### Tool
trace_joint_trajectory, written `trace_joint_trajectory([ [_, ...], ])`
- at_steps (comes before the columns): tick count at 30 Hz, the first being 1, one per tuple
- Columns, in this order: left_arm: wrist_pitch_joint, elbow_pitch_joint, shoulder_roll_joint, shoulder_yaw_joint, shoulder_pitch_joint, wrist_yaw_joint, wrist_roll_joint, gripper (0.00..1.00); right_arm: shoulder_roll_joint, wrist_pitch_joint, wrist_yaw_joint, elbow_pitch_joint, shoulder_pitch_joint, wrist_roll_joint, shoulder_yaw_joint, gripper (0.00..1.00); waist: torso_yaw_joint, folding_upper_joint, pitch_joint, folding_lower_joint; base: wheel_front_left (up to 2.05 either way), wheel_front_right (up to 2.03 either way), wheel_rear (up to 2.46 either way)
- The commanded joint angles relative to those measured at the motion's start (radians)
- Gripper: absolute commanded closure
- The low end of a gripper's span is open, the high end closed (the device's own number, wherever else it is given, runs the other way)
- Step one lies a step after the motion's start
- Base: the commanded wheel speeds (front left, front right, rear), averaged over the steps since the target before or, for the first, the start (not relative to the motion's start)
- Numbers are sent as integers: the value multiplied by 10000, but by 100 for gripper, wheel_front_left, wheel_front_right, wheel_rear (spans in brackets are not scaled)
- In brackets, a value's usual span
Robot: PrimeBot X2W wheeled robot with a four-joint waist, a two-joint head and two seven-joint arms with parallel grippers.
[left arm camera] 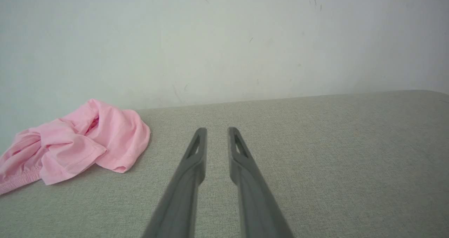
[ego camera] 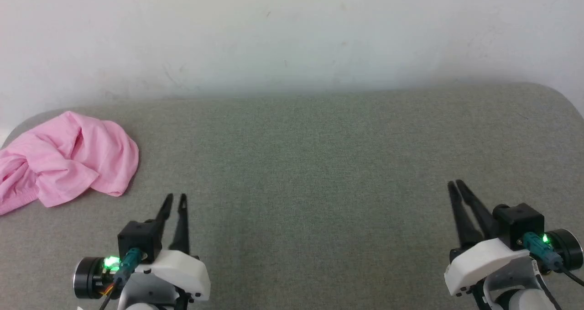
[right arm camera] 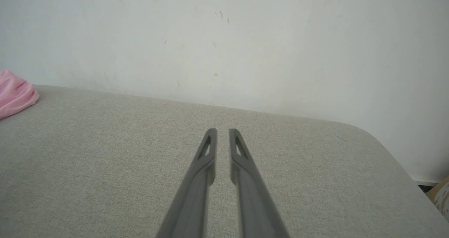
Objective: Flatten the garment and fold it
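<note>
The garment [ego camera: 64, 159] is a light-pink knit cloth lying crumpled in a heap at the far left of the grey-green padded surface [ego camera: 301, 173]. Its gathered elastic edge shows at the left in the left wrist view, on the garment [left arm camera: 70, 143]. A corner of the garment [right arm camera: 15, 96] shows at the left edge of the right wrist view. My left gripper [ego camera: 175, 198] hovers just right of and nearer than the heap, its fingers a narrow gap apart and holding nothing [left arm camera: 217, 131]. My right gripper [ego camera: 455, 184] is far to the right, fingers almost together and holding nothing [right arm camera: 222, 131].
A pale wall [ego camera: 292, 36] rises right behind the surface. The surface's rounded far-right corner [right arm camera: 368, 133] drops off to the floor, where a dark and yellowish object [right arm camera: 438, 192] sits. Bare fabric stretches between the two grippers.
</note>
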Motion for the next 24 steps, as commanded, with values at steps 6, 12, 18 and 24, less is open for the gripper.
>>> trace_joint_trajectory([
  [6,-131,71,-1,-62,-30,-10,-150,0,2,-130,-1,97,20,109,-53,0,-9,0,3,0,0,0,0],
  [12,-256,104,-3,-103,-53,-19,-316,0,4,-256,-2,160,40,214,-109,0,15,0,-2,0,0,0,0],
  [18,-381,111,-4,-120,-67,-30,-495,0,6,-381,-3,182,74,303,-162,0,94,0,-17,0,0,0,0],
  [24,-506,139,-5,-98,-75,-22,-653,0,8,-506,-4,181,123,359,-202,0,260,0,-39,0,0,0,0],
])
